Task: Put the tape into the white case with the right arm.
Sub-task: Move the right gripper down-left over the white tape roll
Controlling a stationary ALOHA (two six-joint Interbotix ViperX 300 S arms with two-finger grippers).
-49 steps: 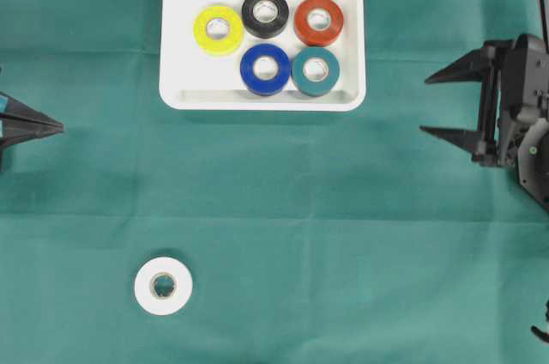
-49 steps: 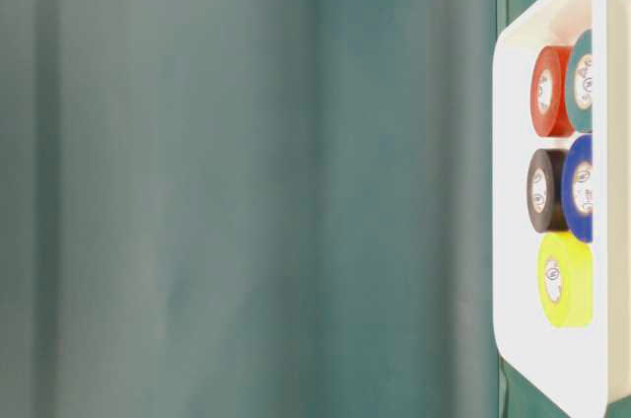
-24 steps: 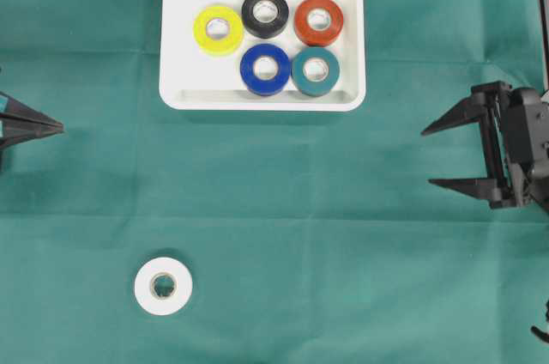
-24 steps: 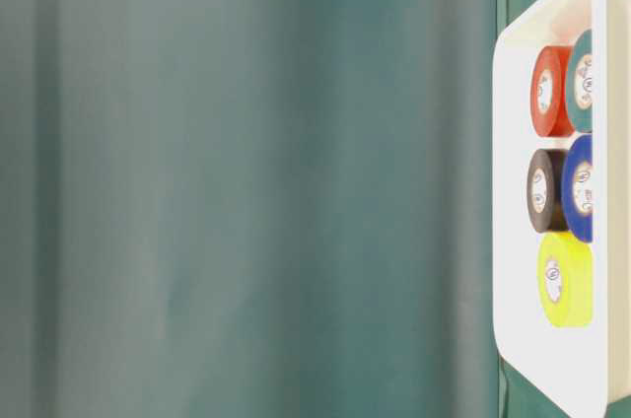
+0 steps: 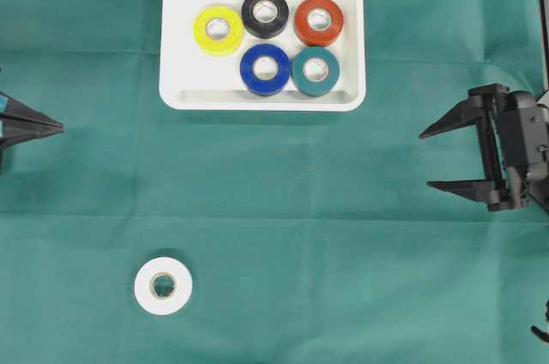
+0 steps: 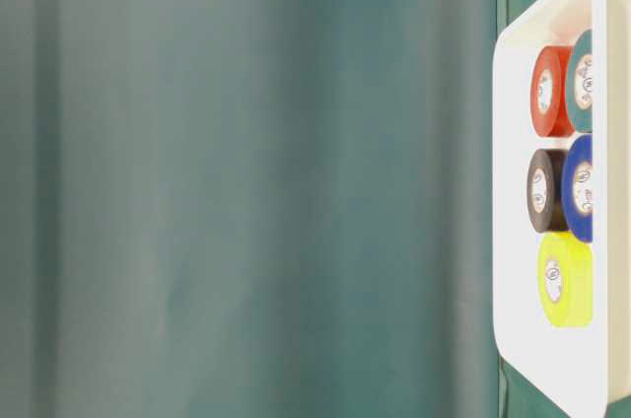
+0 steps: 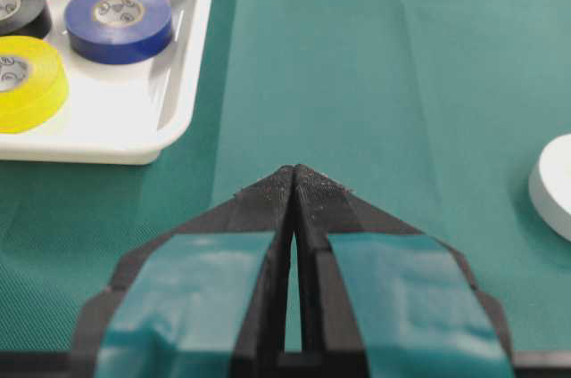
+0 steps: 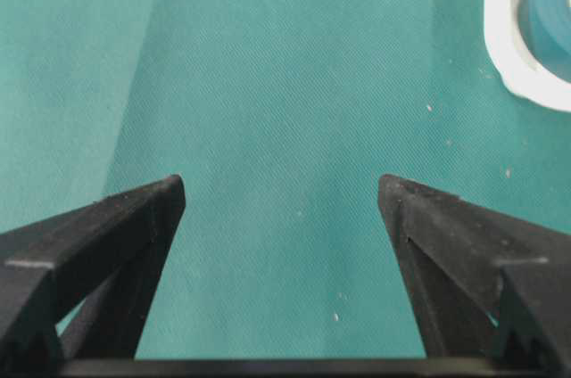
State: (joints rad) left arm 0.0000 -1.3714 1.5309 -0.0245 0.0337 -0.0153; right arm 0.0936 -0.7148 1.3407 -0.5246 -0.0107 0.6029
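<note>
The all-black right hand [image 5: 426, 159] hangs at the worktop's right edge with its two pointed fingers spread wide and empty, ready to straddle the white tape roll [image 5: 163, 286], which lies flat well apart from the shallow white plastic case [image 5: 347, 46]

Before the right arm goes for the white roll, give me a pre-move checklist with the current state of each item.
1. Right gripper open and holding nothing: ok.
2. White tape roll lying flat on the green cloth, nothing on or against it: ok.
3. Free floor in the white case for one more roll: ok, bare space at its left end beside the yellow roll.
4. Left gripper shut and parked at the left edge, apart from the roll: ok.
5. Right gripper lined up over the roll: not ok, it is far off near the right edge.
</note>
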